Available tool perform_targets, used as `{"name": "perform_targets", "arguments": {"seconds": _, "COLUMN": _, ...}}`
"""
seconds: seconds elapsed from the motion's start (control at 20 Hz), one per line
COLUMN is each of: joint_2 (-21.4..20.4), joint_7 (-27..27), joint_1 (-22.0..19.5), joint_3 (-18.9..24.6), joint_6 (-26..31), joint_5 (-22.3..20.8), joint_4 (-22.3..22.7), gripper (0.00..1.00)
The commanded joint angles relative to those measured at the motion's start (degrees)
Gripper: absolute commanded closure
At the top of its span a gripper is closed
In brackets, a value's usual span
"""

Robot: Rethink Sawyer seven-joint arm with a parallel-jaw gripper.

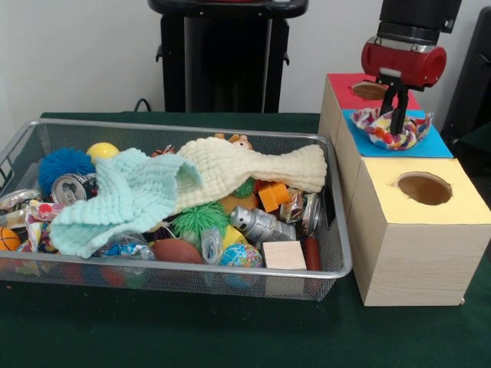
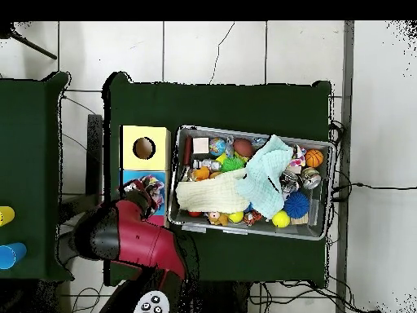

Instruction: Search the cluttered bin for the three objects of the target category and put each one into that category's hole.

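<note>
While the red and black arm (image 1: 404,54) comes down from the upper right of the front view, its gripper (image 1: 398,123) stands over the blue-topped box (image 1: 430,143), with its dark fingers (image 1: 400,107) close together and pushed down into a polka-dot cloth (image 1: 391,129) that lies bunched over the spot where that box's hole would be; the hole itself is hidden under the cloth. Whether the fingers truly pinch the cloth or only press into it cannot be told. In the overhead view the same cloth (image 2: 150,192) shows at the left centre of the frame, just above the arm (image 2: 130,236), on the blue top (image 2: 130,177). The yellow-topped box (image 1: 418,230) stands at the lower right of the front view with its round hole (image 1: 424,188) uncovered, and the red-topped box (image 1: 345,92) sits behind the blue one, towards the top. The wire basket (image 1: 230,272) fills the left and centre of the front view, just beside the boxes. Across its heap of toys lie a mint knitted cloth (image 1: 123,199) and a cream knitted cloth (image 1: 253,169), touching each other. Around them show a blue spiky ball (image 1: 63,165), a yellow ball (image 1: 102,151), a green spiky ball (image 1: 199,218), an orange block (image 1: 274,196) and a wooden block (image 1: 284,254).
</note>
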Motion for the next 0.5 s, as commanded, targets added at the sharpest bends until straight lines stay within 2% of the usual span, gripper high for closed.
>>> {"name": "perform_targets", "arguments": {"seconds": 0.05, "joint_2": 2.3, "joint_7": 14.0, "joint_1": -0.7, "joint_3": 8.1, "joint_6": 15.5, "joint_5": 5.3, "joint_4": 3.9, "gripper": 1.0}}
{"name": "perform_targets", "arguments": {"seconds": 0.35, "joint_2": 1.7, "joint_7": 14.9, "joint_1": 0.1, "joint_3": 8.4, "joint_6": 18.9, "joint_5": 7.6, "joint_4": 4.5, "gripper": 1.0}}
{"name": "perform_targets", "arguments": {"seconds": 0.5, "joint_2": 1.3, "joint_7": 14.7, "joint_1": 0.3, "joint_3": 7.6, "joint_6": 22.6, "joint_5": 7.6, "joint_4": 4.3, "gripper": 1.0}}
